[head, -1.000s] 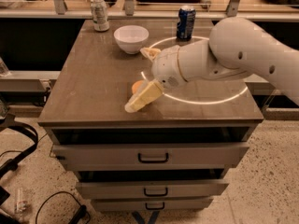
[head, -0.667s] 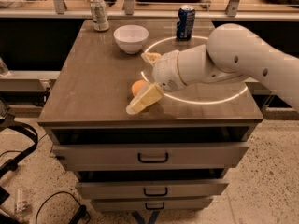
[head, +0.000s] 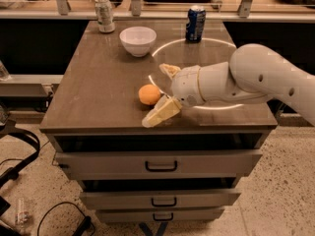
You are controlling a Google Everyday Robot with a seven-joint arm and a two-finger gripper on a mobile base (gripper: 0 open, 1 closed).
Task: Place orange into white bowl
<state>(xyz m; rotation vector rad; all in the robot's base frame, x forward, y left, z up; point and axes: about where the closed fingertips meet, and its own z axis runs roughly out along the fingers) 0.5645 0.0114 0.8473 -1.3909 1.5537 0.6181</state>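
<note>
The orange [head: 149, 94] rests on the brown tabletop near its front edge. My gripper [head: 155, 95] reaches in from the right on a white arm and is open. One cream finger [head: 169, 71] is behind the orange and the other finger [head: 160, 113] is in front of it. The orange lies between the fingertips and neither finger is pressed on it. The white bowl [head: 138, 40] stands empty at the back of the table, well beyond the orange.
A silver can [head: 104, 14] stands at the back left and a blue can [head: 196, 23] at the back right, on either side of the bowl. A bright ring of light [head: 231, 45] lies on the table. Drawers sit below the front edge [head: 157, 130].
The gripper has shifted a little toward the table's front and right. The orange stays put and shows more fully between the fingers.
</note>
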